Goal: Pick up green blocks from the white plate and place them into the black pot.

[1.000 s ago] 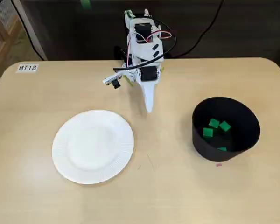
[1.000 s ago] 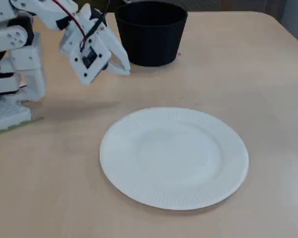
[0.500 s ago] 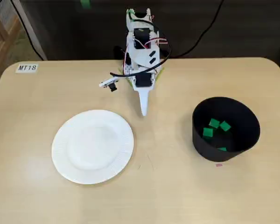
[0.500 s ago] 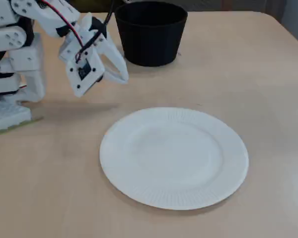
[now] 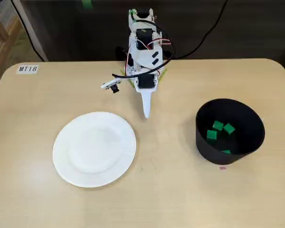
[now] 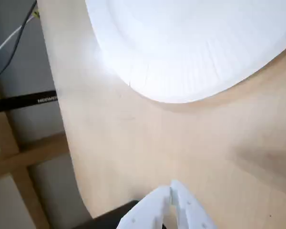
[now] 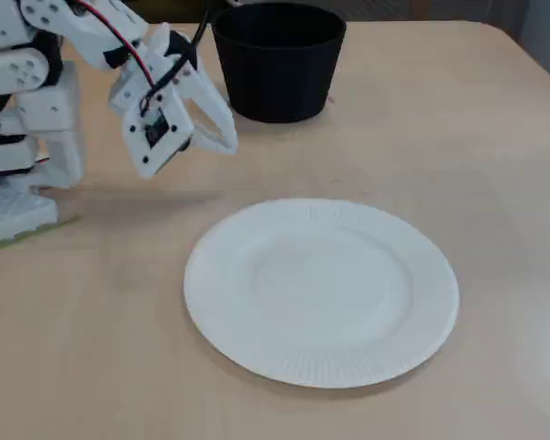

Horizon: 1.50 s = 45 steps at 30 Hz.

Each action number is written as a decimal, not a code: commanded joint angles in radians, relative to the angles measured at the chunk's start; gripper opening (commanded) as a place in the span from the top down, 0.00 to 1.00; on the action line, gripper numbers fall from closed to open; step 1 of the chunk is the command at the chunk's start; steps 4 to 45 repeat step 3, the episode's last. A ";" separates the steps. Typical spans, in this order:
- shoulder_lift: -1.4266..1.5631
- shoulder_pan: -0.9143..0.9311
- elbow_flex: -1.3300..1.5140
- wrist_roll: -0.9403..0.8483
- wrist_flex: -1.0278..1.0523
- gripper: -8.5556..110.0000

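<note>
The white plate (image 5: 94, 148) lies bare on the table, left of centre in a fixed view, and fills the middle of another fixed view (image 7: 321, 290); the wrist view shows its rim (image 6: 190, 57) at the top. The black pot (image 5: 229, 131) stands to the right with several green blocks (image 5: 218, 129) inside. My white gripper (image 5: 146, 114) hangs shut and empty above the table between plate and pot, folded back near the arm's base. In the wrist view the fingertips (image 6: 174, 190) meet. The side fixed view shows the gripper (image 7: 227, 139) left of the pot (image 7: 279, 60).
The arm's base (image 5: 141, 28) stands at the table's far edge, with cables running off behind it. A label reading MT18 (image 5: 27, 69) is stuck at the far left corner. A small pink mark (image 5: 222, 167) lies just in front of the pot.
The gripper swung slightly left, towards the plate, and sank a little towards the table between one second ago and half a second ago. Since then nothing has moved.
</note>
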 commanded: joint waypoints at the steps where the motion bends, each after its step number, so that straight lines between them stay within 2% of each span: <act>1: 0.005 -0.002 -0.005 -0.008 -0.015 0.95; 45: 0.005 -0.002 -0.005 -0.008 -0.015 0.95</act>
